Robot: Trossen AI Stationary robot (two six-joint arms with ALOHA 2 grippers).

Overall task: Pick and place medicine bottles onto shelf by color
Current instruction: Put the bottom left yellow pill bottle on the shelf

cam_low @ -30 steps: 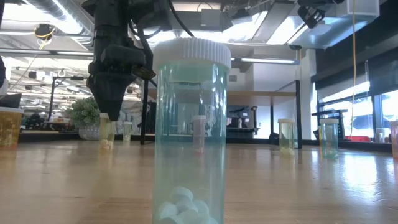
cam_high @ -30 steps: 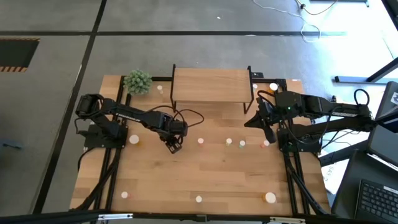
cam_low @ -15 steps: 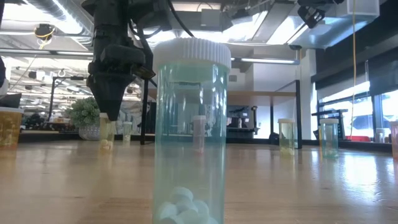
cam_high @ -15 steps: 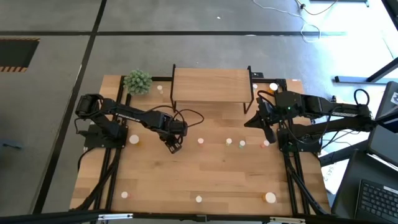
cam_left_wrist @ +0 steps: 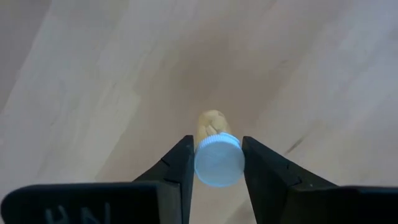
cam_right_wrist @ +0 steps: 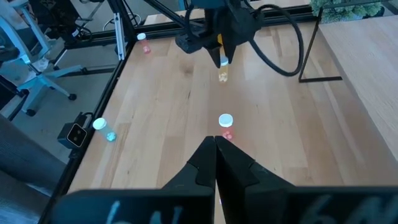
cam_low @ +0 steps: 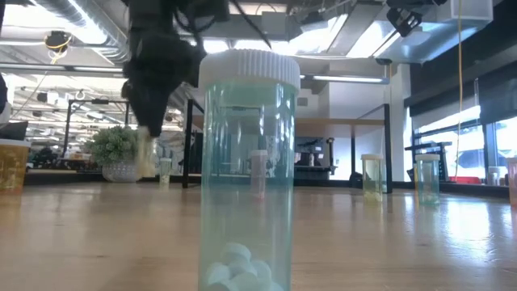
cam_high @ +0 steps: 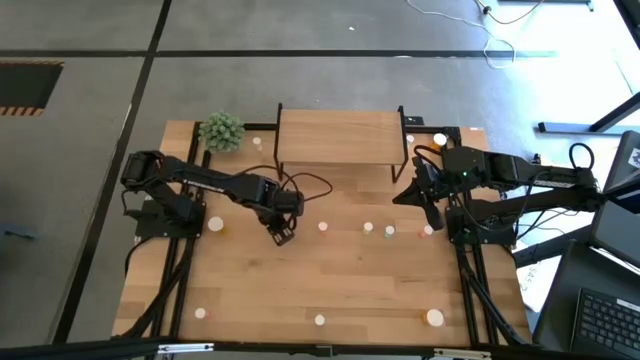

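Note:
My left gripper (cam_high: 280,233) is over the table's middle left, shut on a tiny yellowish medicine bottle (cam_left_wrist: 212,122) with a pale cap. This bottle also hangs below the gripper in the right wrist view (cam_right_wrist: 222,73) and shows blurred in the low view (cam_low: 146,153). The shelf (cam_high: 338,136), a light-wood board on black legs, stands at the far middle. My right gripper (cam_right_wrist: 215,152) is shut, touches nothing and waits above the table's right side (cam_high: 433,212). More small bottles (cam_high: 368,228) stand on their bases in a row between the arms. My left gripper pinches the yellowish bottle at its pale cap (cam_left_wrist: 217,163), one finger (cam_left_wrist: 179,163) on either side. The fingers come from above, pointing steeply down. The bottle hangs upright below them, its base clear of the table.
A green plant ball (cam_high: 221,131) sits at the far left by the shelf. An orange bottle (cam_high: 215,224) stands near my left arm, and others stand near the front edge (cam_high: 435,317). A green-tinted bottle (cam_low: 249,170) stands close before the low camera.
My left gripper has gone up with the yellowish bottle. The bottle stood on the table before and now hangs clear of it.

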